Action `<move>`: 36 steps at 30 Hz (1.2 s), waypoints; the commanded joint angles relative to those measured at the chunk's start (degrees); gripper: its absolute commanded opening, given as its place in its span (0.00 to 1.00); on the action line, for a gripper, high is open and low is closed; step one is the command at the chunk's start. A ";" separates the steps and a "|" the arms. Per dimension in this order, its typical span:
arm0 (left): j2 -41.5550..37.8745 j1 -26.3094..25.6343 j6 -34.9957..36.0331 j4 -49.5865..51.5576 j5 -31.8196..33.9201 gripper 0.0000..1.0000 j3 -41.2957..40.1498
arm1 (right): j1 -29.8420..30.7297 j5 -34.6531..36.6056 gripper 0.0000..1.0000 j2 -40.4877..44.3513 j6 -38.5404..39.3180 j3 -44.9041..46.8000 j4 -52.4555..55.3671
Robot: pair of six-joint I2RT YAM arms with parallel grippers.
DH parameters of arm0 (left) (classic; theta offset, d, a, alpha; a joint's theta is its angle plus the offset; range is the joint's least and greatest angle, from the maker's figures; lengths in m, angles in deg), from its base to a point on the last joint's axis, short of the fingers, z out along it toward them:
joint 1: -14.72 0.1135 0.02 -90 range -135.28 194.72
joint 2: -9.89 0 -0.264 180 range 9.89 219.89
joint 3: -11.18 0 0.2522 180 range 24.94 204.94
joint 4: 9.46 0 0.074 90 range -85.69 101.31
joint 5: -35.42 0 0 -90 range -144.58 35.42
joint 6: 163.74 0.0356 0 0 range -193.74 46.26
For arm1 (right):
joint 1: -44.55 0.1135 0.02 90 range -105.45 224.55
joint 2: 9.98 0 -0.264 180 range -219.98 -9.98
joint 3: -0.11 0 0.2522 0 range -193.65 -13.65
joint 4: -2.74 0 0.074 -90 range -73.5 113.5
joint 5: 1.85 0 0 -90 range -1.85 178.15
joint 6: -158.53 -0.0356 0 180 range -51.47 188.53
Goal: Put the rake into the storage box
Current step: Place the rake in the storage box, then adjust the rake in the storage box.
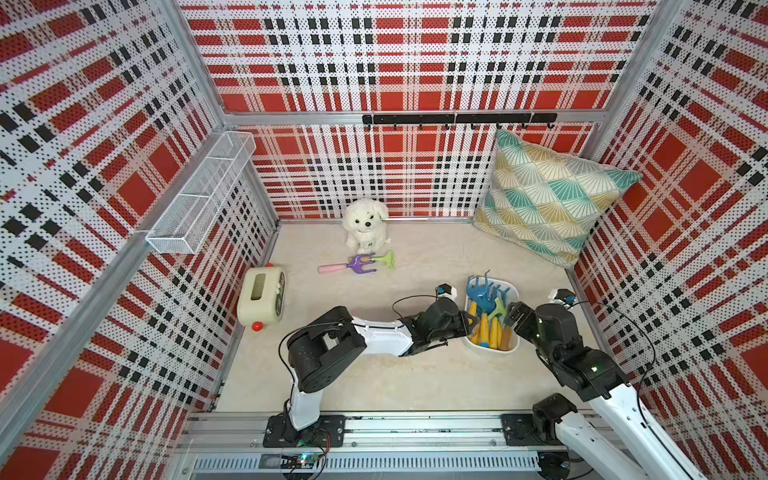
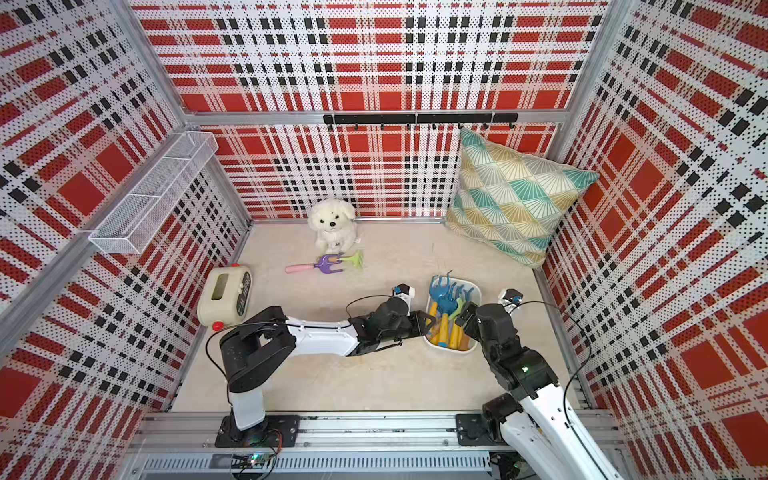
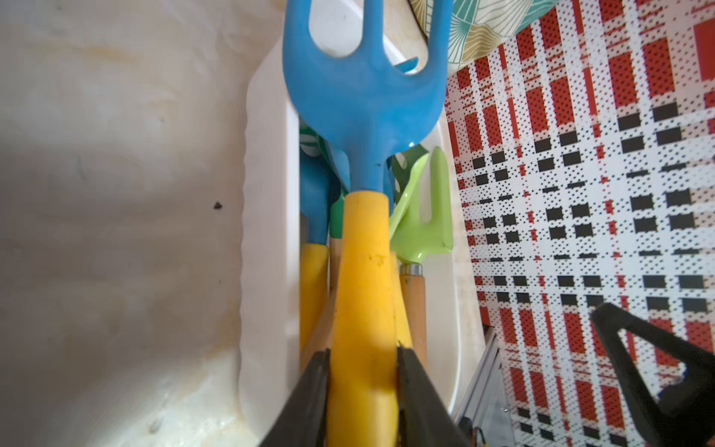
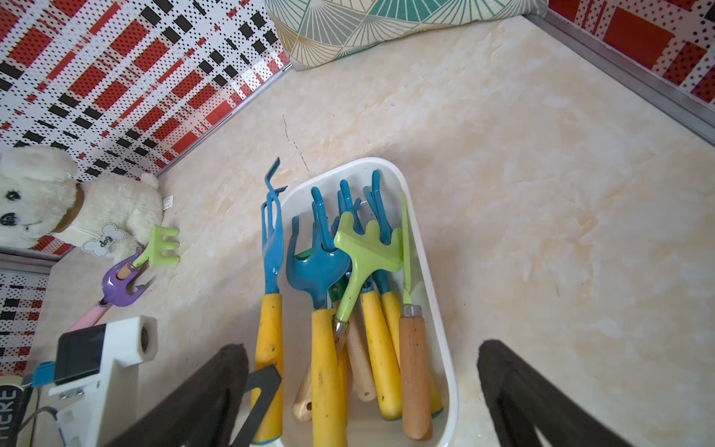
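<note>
Rake (image 3: 363, 216): we see its blue head and yellow handle over the storage box (image 3: 271, 271) rim.
Left gripper (image 3: 363, 350): jaws pinch the yellow handle from both sides.
Right gripper (image 4: 360, 344): jaws spread wide, empty, above the storage box.

In the left wrist view the yellow-handled, blue-pronged plastic rake (image 3: 363, 232) runs out of frame at both ends, and we cannot tell whether the black fingers (image 3: 309, 398) of the left gripper (image 3: 363, 350) press its handle or only flank it. In both top views those fingers are too small to judge. A dark green tool head (image 4: 338, 288) lies mostly buried in the white plastic storage box (image 4: 363, 166), whose near end the right wrist view cuts off.
</note>
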 commanded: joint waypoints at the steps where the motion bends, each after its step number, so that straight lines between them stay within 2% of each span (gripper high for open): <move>1: -0.84 0.05 1.39 -1.72 -2.09 0.46 1.65 | -0.44 -0.65 1.00 -0.31 -0.07 0.17 -1.07; 7: -0.72 0.48 2.59 -1.78 -4.18 0.47 2.32 | -0.44 -1.33 1.00 -1.25 -0.17 -0.47 -0.76; 11: -3.79 0.60 5.16 -1.66 -3.23 0.48 0.67 | -0.44 -1.96 1.00 -1.24 -0.21 -1.36 0.62; 15: -6.50 3.26 8.91 2.33 -2.41 0.48 -0.73 | -0.44 -1.93 1.00 -1.20 0.09 0.14 -2.13; 19: -9.43 5.12 14.76 9.97 2.22 0.49 0.89 | -0.44 -5.55 1.00 -3.70 3.32 -1.15 -4.03; 23: -9.99 5.98 19.80 17.48 5.23 0.52 3.34 | -0.44 -14.10 1.00 -3.78 8.08 0.75 -8.39; 25: -11.52 8.73 20.85 17.14 4.96 0.52 1.47 | -0.44 -19.10 0.98 -3.38 8.74 2.33 -11.54; 26: -12.41 10.27 21.32 16.66 5.00 0.53 0.29 | -0.44 -20.95 0.94 -3.73 8.98 2.51 -12.35; 28: -13.85 14.24 23.70 17.93 5.50 0.62 -0.39 | -0.44 -23.41 0.85 -5.57 9.17 2.01 -12.96; 33: -13.00 25.82 30.57 23.36 9.61 0.75 1.39 | -0.30 -24.31 0.71 -11.46 9.89 -0.34 -11.20; 36: -9.24 32.86 32.79 24.16 8.37 0.76 3.58 | -0.18 -23.81 0.65 -12.90 9.95 -0.52 -11.02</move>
